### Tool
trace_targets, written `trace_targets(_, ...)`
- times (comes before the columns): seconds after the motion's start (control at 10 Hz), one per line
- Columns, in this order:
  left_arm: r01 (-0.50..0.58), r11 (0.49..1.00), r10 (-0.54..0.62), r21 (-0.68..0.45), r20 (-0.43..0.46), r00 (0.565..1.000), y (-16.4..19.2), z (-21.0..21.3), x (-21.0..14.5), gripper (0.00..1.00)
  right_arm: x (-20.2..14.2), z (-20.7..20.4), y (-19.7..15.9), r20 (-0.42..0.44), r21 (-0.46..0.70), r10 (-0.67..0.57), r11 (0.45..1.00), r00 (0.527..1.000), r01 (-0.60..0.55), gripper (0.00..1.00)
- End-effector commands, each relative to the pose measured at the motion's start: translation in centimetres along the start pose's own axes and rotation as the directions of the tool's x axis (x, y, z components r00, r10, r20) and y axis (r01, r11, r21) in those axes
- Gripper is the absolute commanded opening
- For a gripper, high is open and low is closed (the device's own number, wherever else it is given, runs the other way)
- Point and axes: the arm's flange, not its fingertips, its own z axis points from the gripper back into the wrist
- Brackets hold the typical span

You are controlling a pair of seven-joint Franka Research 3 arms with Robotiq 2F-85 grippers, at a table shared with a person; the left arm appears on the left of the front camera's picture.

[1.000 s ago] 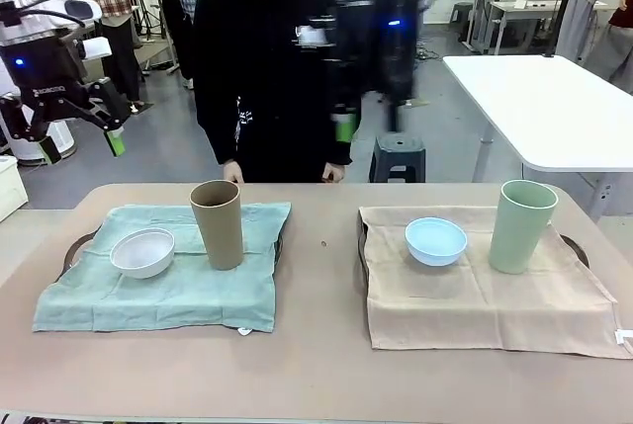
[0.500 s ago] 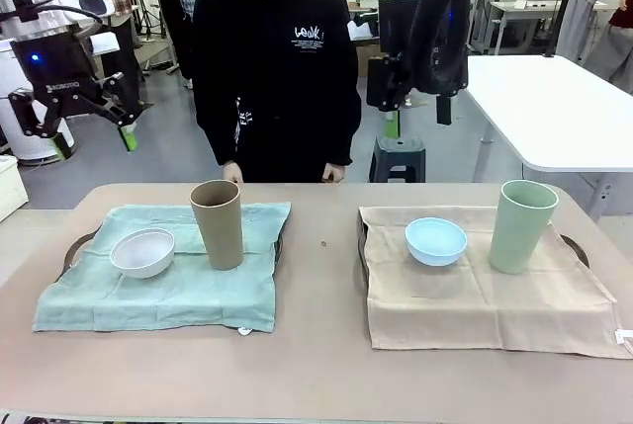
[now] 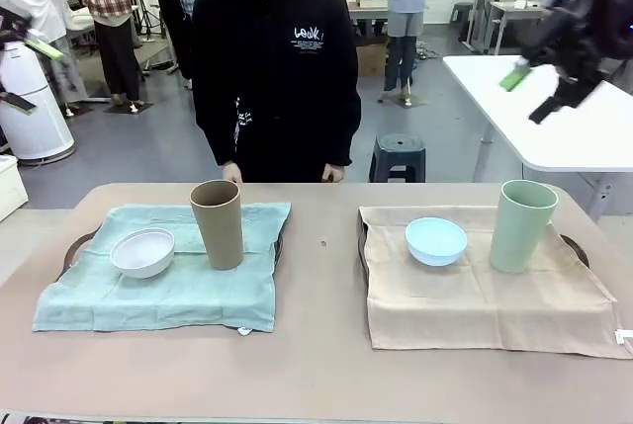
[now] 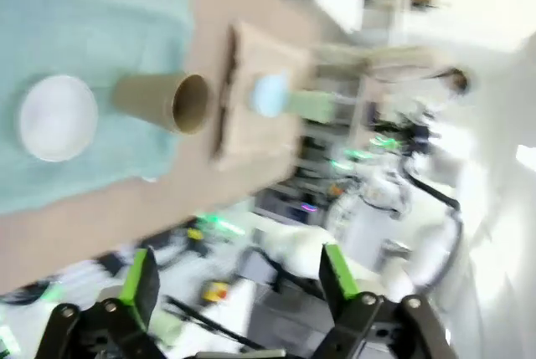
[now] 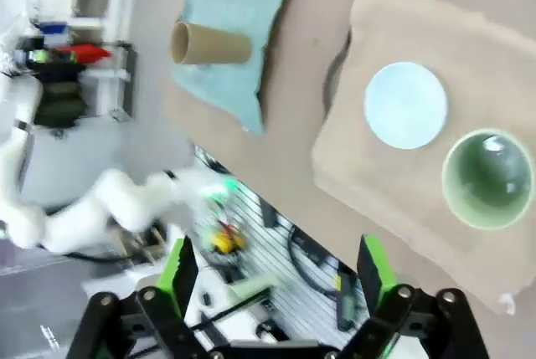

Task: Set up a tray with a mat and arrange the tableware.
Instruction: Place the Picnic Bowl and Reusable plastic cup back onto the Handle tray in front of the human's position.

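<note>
Tableware on two mats, white bowl (image 3: 142, 252), tan cup (image 3: 218, 223), table front bare

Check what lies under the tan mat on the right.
The tan mat covers a dark tray, whose rim peeks out at the mat's left and right edges. The tray's surface is hidden. On the mat: light blue bowl, pale green cup.

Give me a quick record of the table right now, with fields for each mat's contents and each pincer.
green mat: white bowl and tan-brown cup, upright
beige mat: light blue bowl and pale green cup, upright
left pincer: open, empty, raised off the table
right pincer: open, empty, raised off the table
person: standing at far side
</note>
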Motion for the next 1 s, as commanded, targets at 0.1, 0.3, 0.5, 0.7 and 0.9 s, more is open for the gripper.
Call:
trace_targets(0.1,0.047,0.985,-0.05,0.163,0.014,0.999,-2.0,-1.6,-0.2,1.0,2.3,-1.1,2.8,-0.091,-0.117,0.078,0.989,0.993,-0.089,1.0)
trace_targets(0.3,-0.064,0.98,0.06,-0.188,-0.029,0.998,2.2,0.9,0.3,1.0,-1.0,1.8,-2.8,0.101,0.406,-0.003,0.913,0.995,-0.038,1.0)
trace_targets(0.5,-0.204,0.889,0.225,-0.409,0.004,0.974,7.9,4.3,-0.1,1.0,-4.1,3.3,-8.0,0.225,0.616,-0.136,0.787,0.965,-0.033,1.0)
trace_targets(0.7,-0.137,0.952,0.139,-0.272,-0.013,0.99,5.6,2.7,0.0,1.0,-2.6,3.8,-5.4,0.143,0.403,-0.056,0.915,0.988,-0.007,1.0)
trace_targets(0.9,-0.137,0.952,0.139,-0.272,-0.013,0.99,5.6,2.7,0.0,1.0,-2.6,3.8,-5.4,0.143,0.403,-0.056,0.915,0.988,-0.007,1.0)
